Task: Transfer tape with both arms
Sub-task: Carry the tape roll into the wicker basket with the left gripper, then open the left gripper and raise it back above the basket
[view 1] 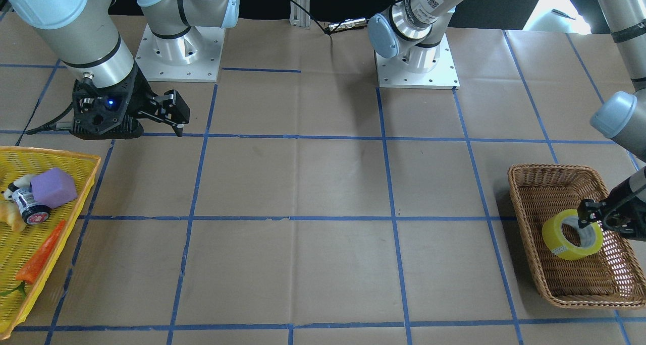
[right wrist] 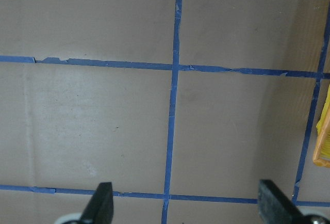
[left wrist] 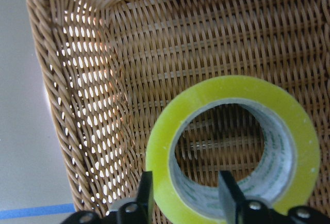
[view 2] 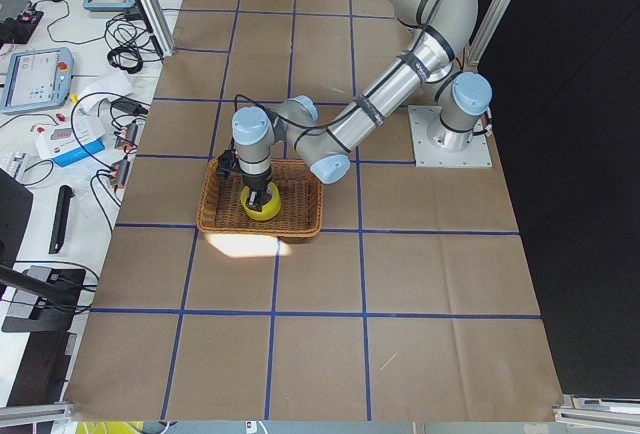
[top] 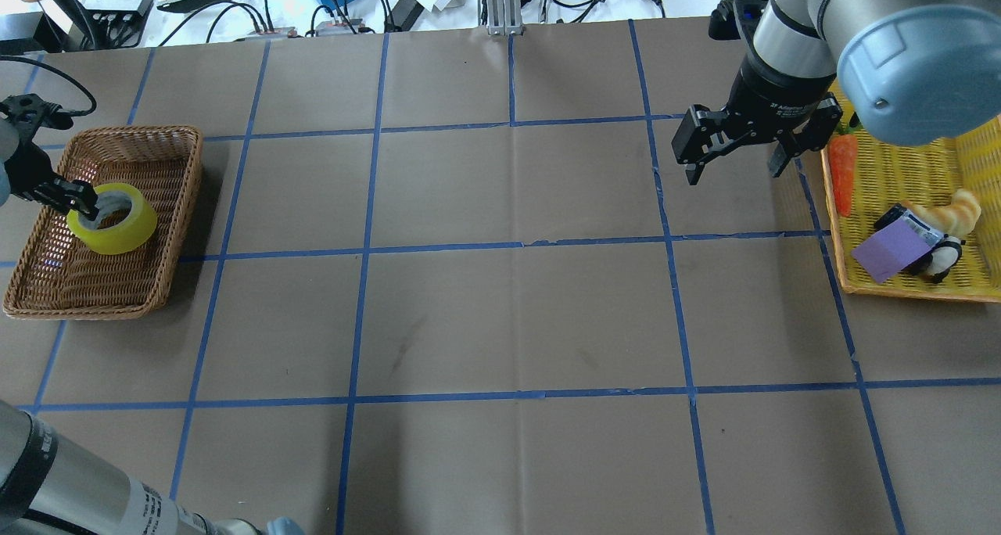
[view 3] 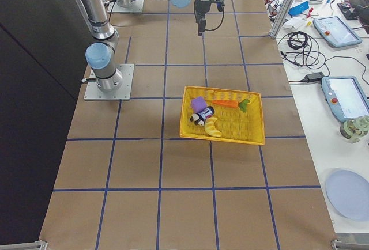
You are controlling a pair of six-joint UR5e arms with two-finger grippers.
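Table (top: pixel 508 316) stretches wide between spread right claw (top: pixel 733 175) and left claw (left wrist: pixel 188 198) opening above tape (top: pixel 129 234) inside basket (top: pixel 133 132) walls

Tape (top: pixel 117 238) in basket (top: pixel 192 181), robot's left

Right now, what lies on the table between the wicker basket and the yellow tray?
Only the bare table with blue grid lines, seen in the overhead view; the open right gripper hangs above it.

Nothing legible. White lettering on black collar (top: pixel 786 109) above right claw (top: pixel 735 174), too small; green print inside core of yellow tape roll (left wrist: pixel 232 87), blurred.
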